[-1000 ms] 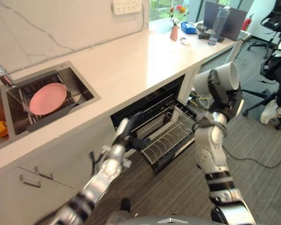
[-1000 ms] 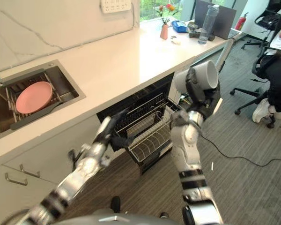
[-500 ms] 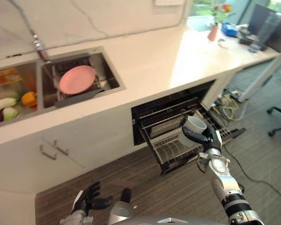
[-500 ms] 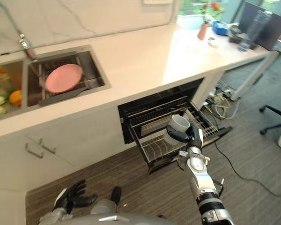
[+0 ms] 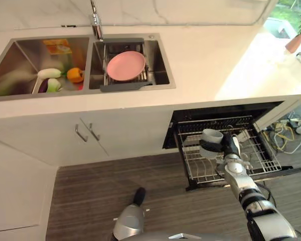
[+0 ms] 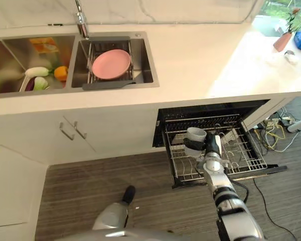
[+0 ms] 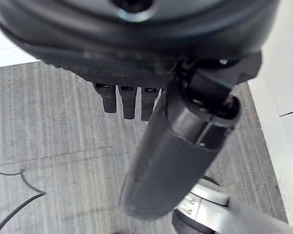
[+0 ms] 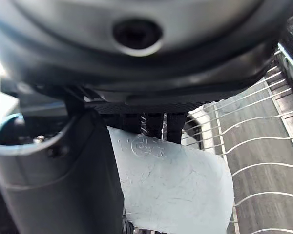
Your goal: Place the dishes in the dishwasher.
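While the left hand (image 7: pixel 161 146) hangs over the floor (image 7: pixel 49 136) with loose, straight fingers, the right hand (image 5: pixel 230 147) is wrapped around a white cup (image 5: pixel 211 139) (mouth up) over the pulled-out rack (image 5: pixel 263 163) of the dishwasher (image 5: pixel 226 113). Farther back, a pink plate (image 5: pixel 125 65) rests on a sink rack (image 5: pixel 143 75), with vegetables (image 5: pixel 60 80) in the other basin.

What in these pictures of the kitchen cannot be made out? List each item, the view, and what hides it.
1. Inside of the dishwasher: left eye view, under the counter.
2. Whether the cup touches the rack: both eye views, the view from above hides any gap.
3. Left hand fingertips: left eye view, outside the picture.
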Robot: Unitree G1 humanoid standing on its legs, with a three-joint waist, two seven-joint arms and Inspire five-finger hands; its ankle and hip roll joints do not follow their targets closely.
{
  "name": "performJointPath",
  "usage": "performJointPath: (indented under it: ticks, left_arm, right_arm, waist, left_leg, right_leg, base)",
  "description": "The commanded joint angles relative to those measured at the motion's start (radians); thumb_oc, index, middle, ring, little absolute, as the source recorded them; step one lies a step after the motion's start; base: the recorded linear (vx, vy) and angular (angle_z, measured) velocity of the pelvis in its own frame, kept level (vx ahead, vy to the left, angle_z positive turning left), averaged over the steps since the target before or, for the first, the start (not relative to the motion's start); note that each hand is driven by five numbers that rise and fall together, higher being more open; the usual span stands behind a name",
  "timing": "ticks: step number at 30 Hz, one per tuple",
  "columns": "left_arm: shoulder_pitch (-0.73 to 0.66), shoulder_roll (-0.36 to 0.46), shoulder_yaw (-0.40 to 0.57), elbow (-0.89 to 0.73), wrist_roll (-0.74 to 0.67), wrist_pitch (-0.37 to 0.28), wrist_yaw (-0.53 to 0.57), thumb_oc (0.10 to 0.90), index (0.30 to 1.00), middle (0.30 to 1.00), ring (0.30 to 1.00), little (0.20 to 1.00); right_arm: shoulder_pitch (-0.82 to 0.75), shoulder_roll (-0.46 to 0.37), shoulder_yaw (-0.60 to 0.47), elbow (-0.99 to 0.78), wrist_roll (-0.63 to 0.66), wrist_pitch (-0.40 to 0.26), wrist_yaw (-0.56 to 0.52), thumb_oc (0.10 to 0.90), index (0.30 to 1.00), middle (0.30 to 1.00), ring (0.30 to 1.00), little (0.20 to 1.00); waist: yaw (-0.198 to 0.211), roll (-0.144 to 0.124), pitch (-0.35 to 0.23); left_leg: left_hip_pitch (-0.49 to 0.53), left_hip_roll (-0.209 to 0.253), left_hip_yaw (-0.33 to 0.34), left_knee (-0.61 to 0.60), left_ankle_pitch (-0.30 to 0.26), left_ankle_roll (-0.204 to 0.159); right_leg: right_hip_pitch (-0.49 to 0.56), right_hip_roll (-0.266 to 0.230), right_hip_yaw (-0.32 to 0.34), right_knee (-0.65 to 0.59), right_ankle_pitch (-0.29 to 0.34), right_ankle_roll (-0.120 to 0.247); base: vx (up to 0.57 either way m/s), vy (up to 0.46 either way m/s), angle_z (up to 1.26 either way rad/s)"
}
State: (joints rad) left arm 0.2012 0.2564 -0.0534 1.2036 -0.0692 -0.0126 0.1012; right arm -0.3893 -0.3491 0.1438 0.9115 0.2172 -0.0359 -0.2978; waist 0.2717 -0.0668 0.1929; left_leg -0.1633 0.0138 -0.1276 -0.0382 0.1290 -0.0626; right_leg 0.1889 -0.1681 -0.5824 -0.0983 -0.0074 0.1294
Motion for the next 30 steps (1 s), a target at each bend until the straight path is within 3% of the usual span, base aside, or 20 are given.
performJointPath:
  ticks: [1,9,10,11,12,20,25,27,28,30]
  left_arm:
    - [0.007,0.013,-0.076,-0.011,-0.024,-0.019,0.019,0.800,0.900,0.900,0.900,0.900]
    - [-0.016,-0.005,-0.101,0.014,-0.039,-0.026,0.033,0.800,0.900,0.900,0.900,0.900]
    - [-0.021,-0.013,-0.104,0.024,-0.049,-0.023,0.044,0.800,0.900,0.900,0.900,0.900]
    - [-0.021,-0.013,-0.104,0.024,-0.049,-0.023,0.044,0.800,0.900,0.900,0.900,0.900]
    - [-0.024,-0.016,-0.105,0.028,-0.049,-0.022,0.047,0.800,0.900,0.900,0.900,0.900]
    - [-0.031,-0.028,-0.085,0.031,-0.061,-0.024,0.066,0.800,0.900,0.900,0.900,0.900]
    - [-0.028,-0.029,-0.066,0.035,-0.070,-0.023,0.069,0.800,0.900,0.900,0.900,0.900]
    - [-0.024,-0.034,-0.035,0.046,-0.091,-0.014,0.061,0.800,0.900,0.900,0.900,0.900]
    - [-0.018,-0.043,-0.011,0.032,-0.098,-0.008,0.045,0.800,0.900,0.900,0.900,0.900]
    - [-0.017,-0.046,-0.010,0.024,-0.091,-0.008,0.043,0.800,0.900,0.900,0.900,0.900]
  right_arm:
    - [-0.077,-0.111,0.017,-0.035,-0.056,-0.053,-0.042,0.400,0.300,0.300,0.300,0.300]
    - [-0.133,-0.085,0.032,0.115,-0.068,-0.038,-0.078,0.400,0.300,0.300,0.300,0.300]
    - [-0.135,-0.060,0.039,0.137,-0.061,-0.032,-0.076,0.544,0.516,0.516,0.516,0.516]
    - [-0.135,-0.060,0.039,0.137,-0.061,-0.032,-0.076,0.544,0.516,0.516,0.516,0.516]
    - [-0.138,-0.055,0.049,0.142,-0.070,-0.029,-0.073,0.800,0.900,0.900,0.900,0.900]
    - [-0.144,-0.066,0.119,0.017,-0.186,-0.032,-0.098,0.800,0.900,0.900,0.900,0.900]
    - [-0.111,-0.079,0.117,-0.064,-0.196,-0.032,-0.088,0.800,0.900,0.900,0.900,0.900]
    - [-0.021,-0.079,0.088,-0.187,-0.198,-0.033,-0.070,0.800,0.900,0.900,0.900,0.900]
    - [0.096,-0.099,0.045,-0.330,-0.237,-0.034,-0.045,0.800,0.900,0.900,0.900,0.900]
    - [0.139,-0.106,0.024,-0.381,-0.247,-0.039,-0.039,0.800,0.900,0.900,0.900,0.900]
  waist:
    - [0.028,0.060,-0.046]
    - [0.032,0.084,-0.024]
    - [0.030,0.095,-0.016]
    - [0.030,0.095,-0.016]
    - [0.029,0.098,-0.015]
    - [-0.004,0.091,-0.017]
    - [-0.025,0.081,-0.024]
    - [-0.052,0.070,-0.037]
    - [-0.082,0.069,-0.048]
    - [-0.095,0.070,-0.052]
  left_leg:
    - [0.039,0.107,-0.033,-0.031,-0.047,-0.090]
    - [-0.004,0.097,-0.044,-0.034,-0.033,-0.091]
    - [-0.014,0.094,-0.046,-0.036,-0.028,-0.091]
    - [-0.014,0.094,-0.046,-0.036,-0.028,-0.091]
    - [-0.015,0.095,-0.045,-0.037,-0.028,-0.091]
    - [0.008,0.108,-0.005,-0.038,-0.044,-0.088]
    - [0.045,0.120,0.026,-0.032,-0.065,-0.078]
    - [0.074,0.128,0.051,-0.024,-0.079,-0.067]
    - [0.100,0.137,0.069,-0.016,-0.095,-0.064]
    - [0.112,0.141,0.077,-0.015,-0.098,-0.063]
  right_leg:
    - [-0.031,-0.089,-0.009,0.053,-0.009,0.067]
    - [-0.058,-0.098,-0.030,0.059,-0.006,0.069]
    - [-0.068,-0.103,-0.035,0.062,-0.005,0.069]
    - [-0.068,-0.103,-0.035,0.062,-0.005,0.069]
    - [-0.071,-0.104,-0.034,0.063,-0.006,0.069]
    - [-0.089,-0.111,0.015,0.063,0.003,0.073]
    - [-0.091,-0.111,0.059,0.065,0.002,0.071]
    - [-0.093,-0.108,0.098,0.064,0.000,0.067]
    - [-0.087,-0.101,0.121,0.062,-0.007,0.064]
    - [-0.085,-0.097,0.133,0.061,-0.010,0.062]
  base:
    - [-0.05,0.047,0.36]
    - [-0.02,0.025,0.18]
    - [-0.02,0.022,0.03]
    - [-0.02,0.028,0.05]
    - [0.00,0.000,0.00]
    - [0.01,0.009,-0.11]
    - [0.03,0.013,-0.33]
    - [0.07,-0.014,-0.69]
    - [0.05,-0.031,-0.70]
    - [0.04,-0.036,-0.45]
